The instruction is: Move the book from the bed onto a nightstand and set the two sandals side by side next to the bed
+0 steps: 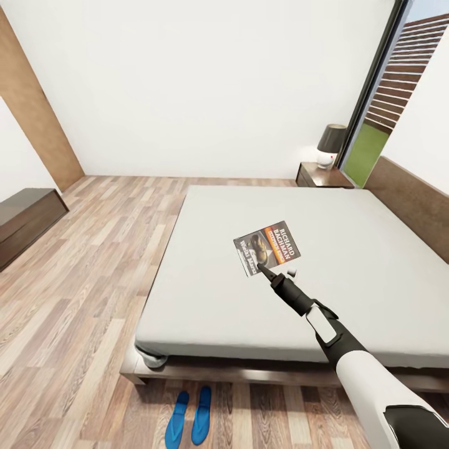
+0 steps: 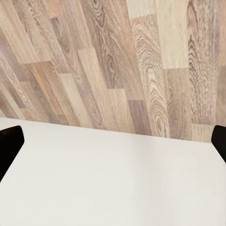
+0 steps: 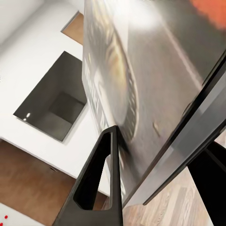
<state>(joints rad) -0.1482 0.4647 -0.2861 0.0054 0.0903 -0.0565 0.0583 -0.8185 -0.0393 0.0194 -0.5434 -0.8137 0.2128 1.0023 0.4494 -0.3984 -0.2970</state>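
While the right arm is stretched forward over the bed (image 1: 349, 249), the book (image 1: 268, 247) is seen in the head view pinched at its near edge by the right gripper (image 1: 269, 270), and it appears to be lifted clear of the pale mattress, though how far cannot be judged. In the right wrist view the dark cover with its orange band (image 3: 160, 80) is pressed between the two dark fingers (image 3: 96, 188), one on each face of the book. The title lettering and a pictured shoe can be read on the cover from the head camera. The two blue sandals (image 1: 189, 416) are laid side by side on the wood-plank floor (image 1: 81, 293) just off the near side of the bed, nearly touching each other. A nightstand (image 1: 323, 176) is set in the far corner beside the headboard (image 1: 415, 202), and a lamp (image 1: 330, 145) with a dark shade is stood on it. A long low dark cabinet (image 1: 25, 221) is placed against the left wall. In the left wrist view the tips of the left gripper (image 2: 113, 141) are held wide apart at the picture's two edges, with nothing between them, over a white surface (image 2: 108, 183) and the floor planks beyond
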